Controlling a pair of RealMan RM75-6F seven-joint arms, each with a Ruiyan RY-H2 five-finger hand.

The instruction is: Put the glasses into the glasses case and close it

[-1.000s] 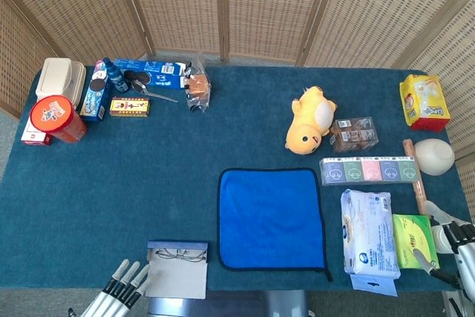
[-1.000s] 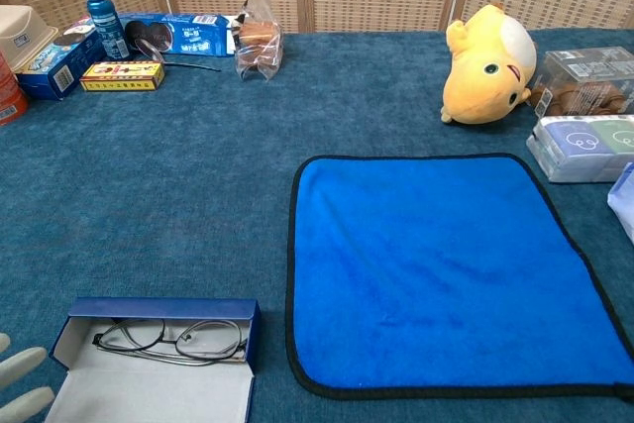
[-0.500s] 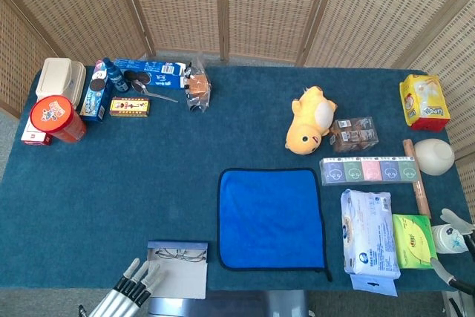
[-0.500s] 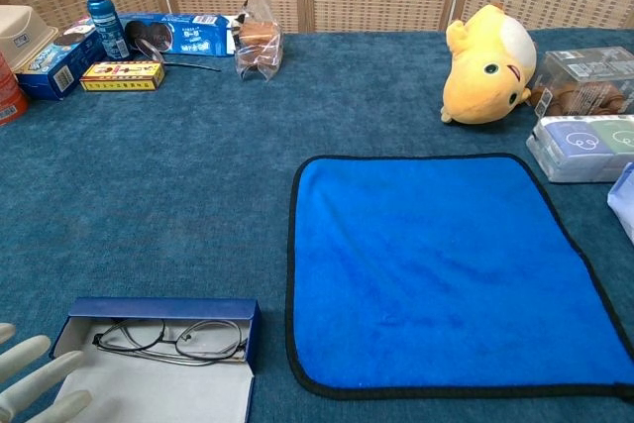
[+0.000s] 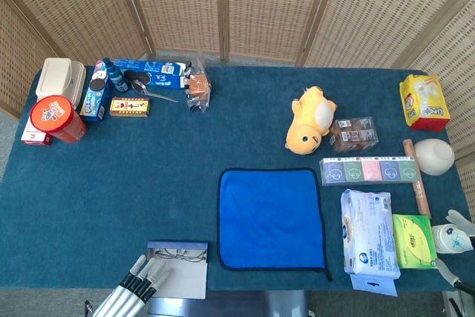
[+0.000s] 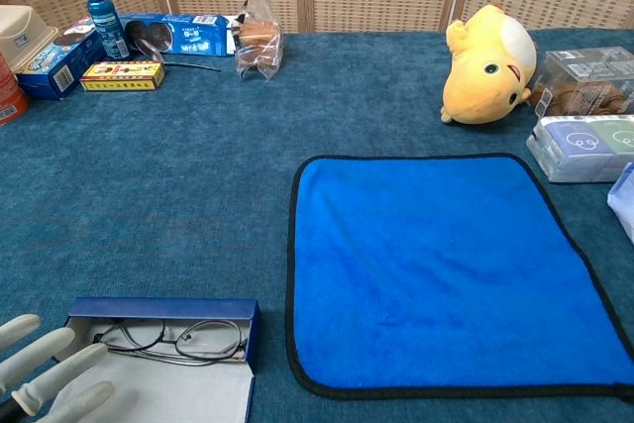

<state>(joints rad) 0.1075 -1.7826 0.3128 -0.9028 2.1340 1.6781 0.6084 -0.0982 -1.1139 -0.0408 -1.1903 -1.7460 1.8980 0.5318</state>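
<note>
Glasses (image 6: 170, 340) already lie inside the glasses case (image 6: 158, 312), a shallow blue box at the near left edge of the table (image 5: 111, 176), with its pale lid (image 5: 178, 278) flapped open toward the robot. So what looks left of the task is the closing.

Going from large to small: the table carries a blue cloth (image 6: 446, 269) just right of the case and apart from it; beyond that sits a yellow plush toy (image 6: 488, 64). The left robot hand (image 6: 45, 375) hovers at the case's near left corner, fingers (image 6: 54, 371) spread and holding nothing; whether it touches the lid I cannot tell. The right robot hand (image 5: 454, 234) shows only at the far right edge of the head view, and its state I cannot tell.

The glasses look thin-wired, light and easily bent, best left alone. The lid seems stiff, light card; I would take it by its free near edge and fold it over gently, or the case may slide on the cloth-covered table.
</note>
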